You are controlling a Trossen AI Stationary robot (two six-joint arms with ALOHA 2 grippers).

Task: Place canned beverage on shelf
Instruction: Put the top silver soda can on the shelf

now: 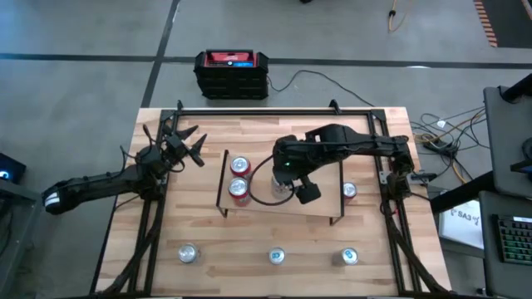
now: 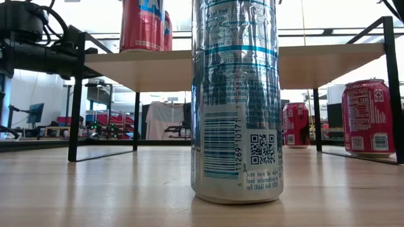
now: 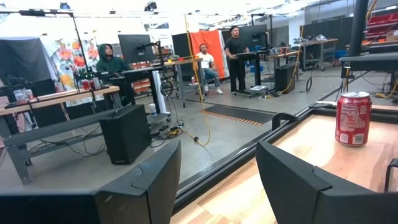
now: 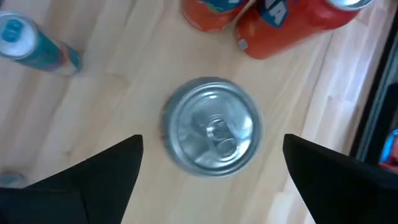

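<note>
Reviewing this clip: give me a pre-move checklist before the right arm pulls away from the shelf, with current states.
1. Right tool open, fingers clear of the silver can: ok.
2. Silver can upright on the low light-wood shelf: ok.
3. Two red cans on the shelf upright, apart from the silver can: ok.
4. Left tool parked off the shelf, holding nothing: ok.
5. Silver can settled, not rocking: cannot tell.
</note>
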